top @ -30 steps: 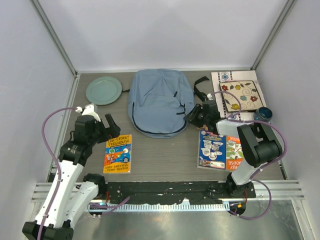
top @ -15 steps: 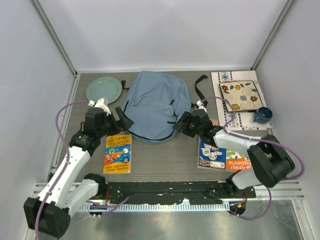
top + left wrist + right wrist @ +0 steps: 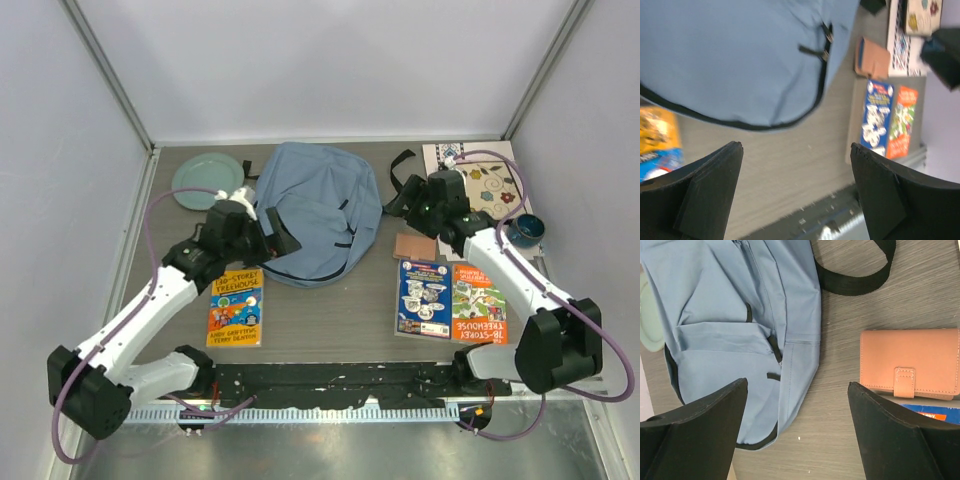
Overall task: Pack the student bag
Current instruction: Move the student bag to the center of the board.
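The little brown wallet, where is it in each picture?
Top external: wallet right of centre, just above the books.
Left wrist: wallet in the upper right.
Right wrist: wallet at the right edge, mid-height.
Shared landmark: the student bag lies left of it in all three.

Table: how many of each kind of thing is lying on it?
Student bag: 1
Books: 3
Round plate: 1
Square flowered dish: 1
Patterned mat: 1
Mug: 1
Wallet: 1
Total: 9
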`<act>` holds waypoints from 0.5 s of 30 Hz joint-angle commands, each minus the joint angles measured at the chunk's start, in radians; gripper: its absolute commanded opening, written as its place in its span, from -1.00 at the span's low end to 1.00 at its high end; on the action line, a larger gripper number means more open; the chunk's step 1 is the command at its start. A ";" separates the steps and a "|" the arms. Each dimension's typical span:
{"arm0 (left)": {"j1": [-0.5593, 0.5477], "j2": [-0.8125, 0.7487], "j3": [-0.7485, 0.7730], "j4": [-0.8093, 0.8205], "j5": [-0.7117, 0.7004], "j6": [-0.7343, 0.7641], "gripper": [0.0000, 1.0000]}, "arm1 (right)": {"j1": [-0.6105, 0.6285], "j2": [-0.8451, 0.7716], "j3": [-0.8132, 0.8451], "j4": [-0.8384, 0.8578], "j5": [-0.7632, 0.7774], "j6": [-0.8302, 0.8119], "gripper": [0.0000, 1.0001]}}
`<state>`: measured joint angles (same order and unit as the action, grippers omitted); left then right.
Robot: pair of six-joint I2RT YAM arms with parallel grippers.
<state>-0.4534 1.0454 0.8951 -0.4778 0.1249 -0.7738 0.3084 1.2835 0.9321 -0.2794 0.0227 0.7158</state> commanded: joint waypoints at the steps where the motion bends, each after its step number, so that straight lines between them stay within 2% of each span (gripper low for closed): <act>1: -0.187 0.071 0.088 -0.143 0.001 -0.180 0.86 | -0.020 0.043 0.199 -0.283 -0.110 -0.019 0.73; 3: -0.278 0.073 0.067 -0.163 -0.034 -0.264 0.86 | -0.020 0.051 0.224 -0.317 -0.116 -0.035 0.73; 6: -0.350 0.050 -0.060 -0.111 -0.152 -0.336 0.88 | -0.025 0.054 0.195 -0.284 -0.092 -0.076 0.73; 7: -0.358 0.045 -0.143 -0.090 -0.210 -0.346 0.87 | -0.025 0.053 0.171 -0.270 -0.086 -0.094 0.73; 10: -0.375 0.028 -0.264 -0.016 -0.301 -0.376 0.87 | -0.035 0.031 0.102 -0.186 -0.055 -0.121 0.73; 15: -0.376 0.071 -0.271 -0.028 -0.402 -0.372 0.91 | -0.051 0.016 0.071 -0.156 -0.153 -0.105 0.74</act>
<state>-0.8238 1.0966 0.5945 -0.5514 -0.1257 -1.1065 0.2676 1.3350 1.0218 -0.4995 -0.0589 0.6312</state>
